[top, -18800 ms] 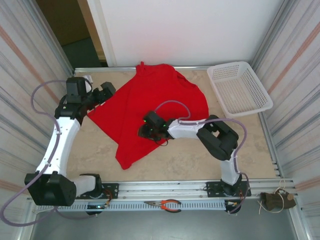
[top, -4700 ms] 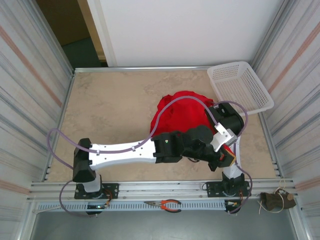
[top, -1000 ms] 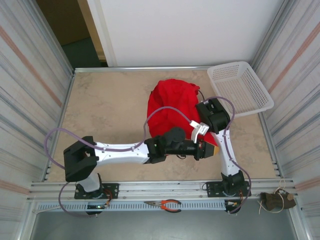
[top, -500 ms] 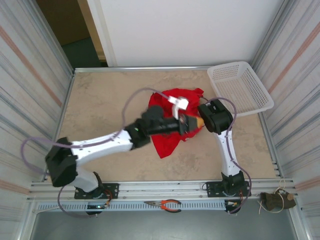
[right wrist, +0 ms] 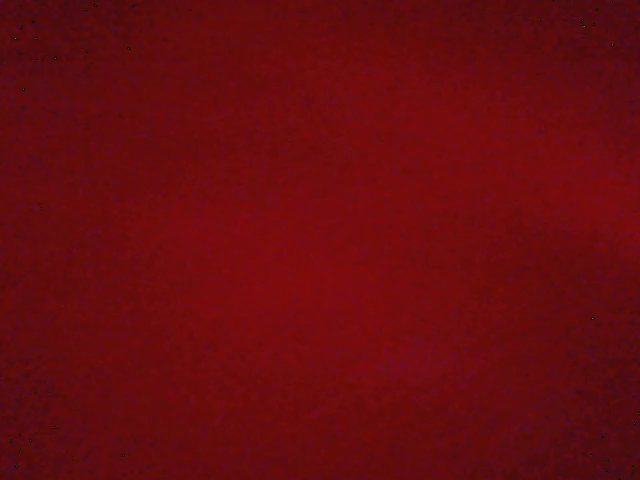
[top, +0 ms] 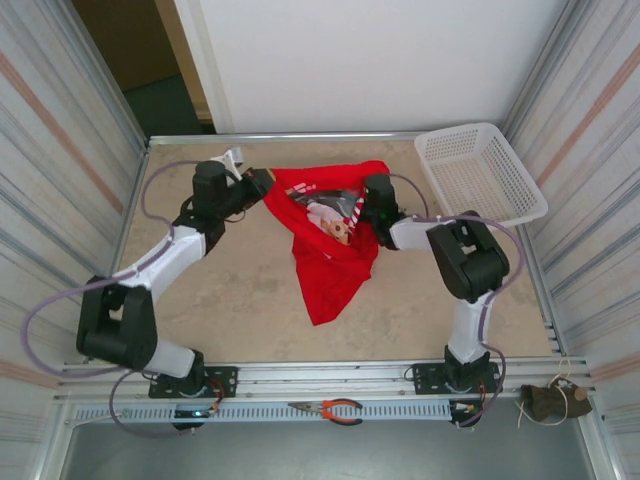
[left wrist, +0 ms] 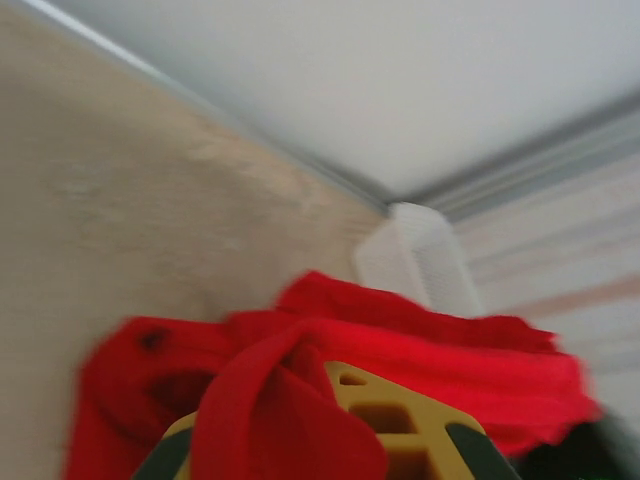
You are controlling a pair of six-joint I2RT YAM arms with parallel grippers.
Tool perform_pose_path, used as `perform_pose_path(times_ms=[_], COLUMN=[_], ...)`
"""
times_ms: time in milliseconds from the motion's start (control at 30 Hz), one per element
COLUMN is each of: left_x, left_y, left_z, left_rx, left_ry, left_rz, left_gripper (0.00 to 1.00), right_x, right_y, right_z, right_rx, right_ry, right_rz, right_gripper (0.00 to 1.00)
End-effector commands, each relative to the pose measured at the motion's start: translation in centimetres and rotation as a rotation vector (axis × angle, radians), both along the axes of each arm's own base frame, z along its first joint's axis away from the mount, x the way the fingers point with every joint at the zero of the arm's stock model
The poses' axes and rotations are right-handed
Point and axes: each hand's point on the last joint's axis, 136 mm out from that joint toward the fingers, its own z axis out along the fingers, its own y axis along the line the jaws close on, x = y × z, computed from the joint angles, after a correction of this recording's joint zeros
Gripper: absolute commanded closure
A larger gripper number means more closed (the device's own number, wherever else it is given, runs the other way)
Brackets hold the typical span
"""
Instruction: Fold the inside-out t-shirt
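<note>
1. Top view: my left pincer is at the far left part of the beige stone-pattern table. It is pressed together on the left edge of the bright red cloth inside-out t-shirt. My right pincer is at the right edge of the same cloth, also pressed together and pinching it. The upper edge of the t-shirt is stretched between my 2 pincers, in the far middle of the table. The rest narrows to 1 point toward the near side. The brown bear graphic with white lettering faces up, between the pincers. A white plastic lattice basket sits at the far right corner, apart from the cloth. Red-handled pliers lie on the metal rail at the near edge.
2. Left wrist view, blurred: a fold of red cloth lies over my yellow finger, and more cloth stretches away toward the basket.
3. Right wrist view: dark red cloth is close against the lens.
</note>
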Motion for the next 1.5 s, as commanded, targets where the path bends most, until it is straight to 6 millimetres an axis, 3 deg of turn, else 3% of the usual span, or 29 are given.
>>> perform_pose_path(times_ms=[0, 100, 267, 367, 400, 433, 533, 700, 833, 1033, 1233, 1400, 1433, 1467], left_x=[1.7, 2.4, 1.0, -0.6, -1.3, -2.1, -5.2, -9.5, -11.5, -12.7, -11.5, -10.7, -10.4, -10.2], left_y=[0.9, 0.9, 1.9, 2.6, 2.6, 2.4, 1.3, -0.9, -2.4, -4.8, -6.3, -8.0, -8.4, -8.7], left_z=[-1.1, -0.4, 1.1, 3.2, 4.5, 5.6, 8.7, 11.3, 10.8, 7.9, 4.9, 4.4, 4.5, 4.6], left_rx=[-0.023, -0.021, 0.047, 0.041, 0.032, 0.027, 0.060, 0.152, 0.212, 0.211, 0.230, 0.201, 0.197, 0.189], left_ry=[0.048, 0.035, -0.005, -0.065, -0.104, -0.135, -0.243, -0.370, -0.413, -0.393, -0.329, -0.331, -0.332, -0.336], left_rz=[-0.046, -0.090, -0.080, -0.063, -0.063, -0.069, -0.114, -0.220, -0.287, -0.331, -0.328, -0.355, -0.361, -0.366], left_gripper=[0.77, 0.55, 0.29, 0.22, 0.19, 0.18, 0.15, 0.14, 0.14, 0.13, 0.13, 0.13, 0.17, 0.27], right_x=[-2.9, -4.2, -4.0, -4.0, -4.2, -4.1, -4.4, -4.5, -4.7, -5.0, -5.6, -5.9, -6.0, -6.1], right_y=[0.8, 1.1, -0.3, -0.8, -1.3, -1.4, -2.7, -5.7, -5.6, -4.9, -4.5, -4.6, -4.5, -4.4], right_z=[3.0, 5.5, 9.2, 11.4, 10.8, 12.1, 12.1, 10.3, 9.4, 9.5, 10.5, 10.9, 10.8, 10.8], right_rx=[-0.206, -0.358, -0.498, -0.652, -0.734, -0.795, -1.040, -1.435, -1.461, -1.463, -1.428, -1.422, -1.418, -1.416], right_ry=[-0.052, -0.140, -0.225, -0.295, -0.295, -0.342, -0.408, -0.429, -0.426, -0.442, -0.466, -0.468, -0.468, -0.468], right_rz=[0.141, 0.231, 0.275, 0.315, 0.334, 0.332, 0.363, 0.479, 0.531, 0.544, 0.538, 0.538, 0.540, 0.544], right_gripper=[1.00, 1.00, 1.00, 1.00, 1.00, 1.00, 1.00, 1.00, 1.00, 1.00, 1.00, 1.00, 1.00, 1.00])
